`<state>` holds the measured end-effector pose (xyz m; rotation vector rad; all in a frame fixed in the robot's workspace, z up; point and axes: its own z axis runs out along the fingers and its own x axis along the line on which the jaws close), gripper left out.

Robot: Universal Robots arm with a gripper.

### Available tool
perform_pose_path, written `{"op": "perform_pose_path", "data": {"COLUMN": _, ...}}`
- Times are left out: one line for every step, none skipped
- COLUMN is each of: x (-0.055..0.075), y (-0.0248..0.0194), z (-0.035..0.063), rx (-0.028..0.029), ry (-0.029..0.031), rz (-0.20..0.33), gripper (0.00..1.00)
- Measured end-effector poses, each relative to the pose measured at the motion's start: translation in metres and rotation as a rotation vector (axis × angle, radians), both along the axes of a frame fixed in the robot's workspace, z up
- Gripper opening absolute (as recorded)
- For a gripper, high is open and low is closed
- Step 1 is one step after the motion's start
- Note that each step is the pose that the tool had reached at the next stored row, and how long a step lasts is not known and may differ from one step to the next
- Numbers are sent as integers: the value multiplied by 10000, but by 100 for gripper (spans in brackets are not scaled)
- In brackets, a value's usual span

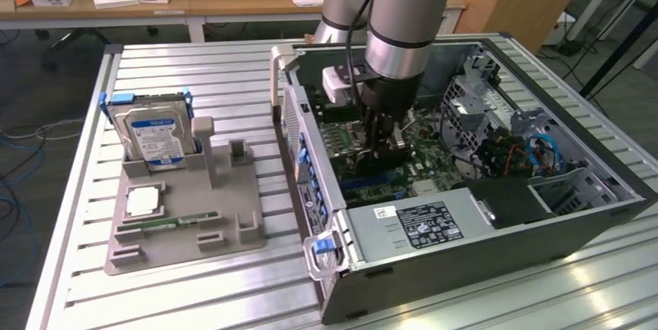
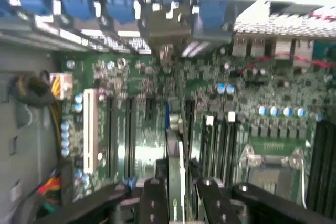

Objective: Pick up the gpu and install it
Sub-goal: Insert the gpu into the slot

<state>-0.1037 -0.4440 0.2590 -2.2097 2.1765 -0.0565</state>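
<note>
Down inside the open black-and-silver computer case (image 1: 463,257) goes the arm, with the black two-fingered gripper (image 1: 381,126) low over the green motherboard (image 1: 437,162). The jaws are clamped on the gpu (image 1: 362,156), the thin dark rectangular expansion card, pinching it across its flat faces.

From the wrist view, the gpu (image 2: 176,156) shows edge-on between the black fingers (image 2: 152,200). That's a sensible grip: taken by its upper part and standing on edge, the card has its connector edge free and facing the board.

It hangs right at the row of long dark expansion slots (image 2: 128,129), beside the white slot (image 2: 89,129). I can't tell whether it is seated.

Its long axis runs along those slots, parallel to the board. One end points at the case's rear wall with the blue ports (image 2: 79,6), presumably so the bracket meets that wall, though the bracket itself is too blurred to pick out.

Out on the slatted aluminium tabletop (image 1: 206,83), the grey parts holder (image 1: 242,214) carries the silver hard drive with the blue-white label (image 1: 154,137).
</note>
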Motion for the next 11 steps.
{"op": "perform_pose_path", "data": {"x": 0, "y": 0, "z": 39, "rx": -3, "ry": 2, "rz": 1, "gripper": 26}}
{"op": "perform_pose_path", "data": {"x": 0, "y": -1, "z": 65, "rx": -2, "ry": 2, "rz": 1, "gripper": 26}}
{"op": "perform_pose_path", "data": {"x": 0, "y": 0, "z": 75, "rx": -7, "ry": 4, "rz": 2, "gripper": 26}}
{"op": "perform_pose_path", "data": {"x": 0, "y": 1, "z": 76, "rx": -12, "ry": 3, "rz": 1, "gripper": 26}}
{"op": "perform_pose_path", "data": {"x": 0, "y": 1, "z": 76, "rx": -16, "ry": 2, "rz": 2, "gripper": 26}}
{"op": "perform_pose_path", "data": {"x": 0, "y": 1, "z": 76, "rx": -17, "ry": 3, "rz": 1, "gripper": 26}}
{"op": "perform_pose_path", "data": {"x": -1, "y": 1, "z": 77, "rx": -18, "ry": 3, "rz": 0, "gripper": 26}}
{"op": "perform_pose_path", "data": {"x": -1, "y": -1, "z": 77, "rx": -19, "ry": 4, "rz": -8, "gripper": 26}}
{"op": "perform_pose_path", "data": {"x": -1, "y": -6, "z": 78, "rx": -20, "ry": 4, "rz": -74, "gripper": 26}}
{"op": "perform_pose_path", "data": {"x": -2, "y": -9, "z": 77, "rx": -20, "ry": 4, "rz": -152, "gripper": 26}}
{"op": "perform_pose_path", "data": {"x": -2, "y": -13, "z": 77, "rx": -19, "ry": 4, "rz": -227, "gripper": 26}}
